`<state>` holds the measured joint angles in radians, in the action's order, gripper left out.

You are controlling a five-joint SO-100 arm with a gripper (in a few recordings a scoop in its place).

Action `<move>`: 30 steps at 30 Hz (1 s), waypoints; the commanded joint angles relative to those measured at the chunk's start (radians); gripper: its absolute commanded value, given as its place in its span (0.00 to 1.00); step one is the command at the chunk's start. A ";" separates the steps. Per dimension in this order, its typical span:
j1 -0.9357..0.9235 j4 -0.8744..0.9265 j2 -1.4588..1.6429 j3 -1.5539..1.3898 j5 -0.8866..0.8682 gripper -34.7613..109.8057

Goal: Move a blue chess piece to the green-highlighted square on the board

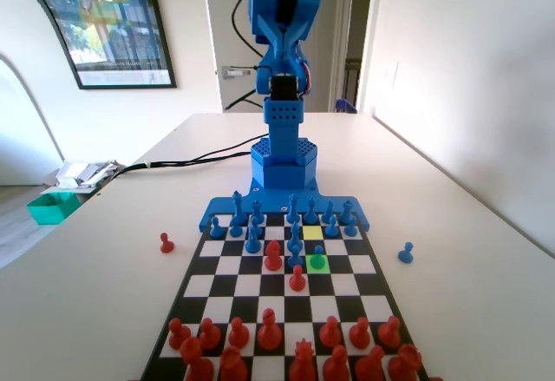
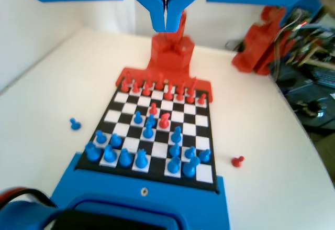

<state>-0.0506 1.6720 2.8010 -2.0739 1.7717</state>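
Blue chess piece (image 1: 318,258) already sits on the green-highlighted square (image 1: 318,262), center-right of the board (image 1: 227,264) in fixed view. Gripper (image 2: 166,24) at top center of wrist view, fingers pressed together, empty, raised clear. Placement looks done.

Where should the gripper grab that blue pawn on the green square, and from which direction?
Grip the blue pawn at its narrow neck, just under the ball head, coming straight down from above. It stands upright on the green square, and other blue pieces crowd close beside it, so a sideways approach would likely knock them.
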 commanded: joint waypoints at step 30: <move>0.023 -0.098 0.255 -0.106 -0.014 0.25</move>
<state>-0.0215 1.5907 3.0526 -2.1767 1.7487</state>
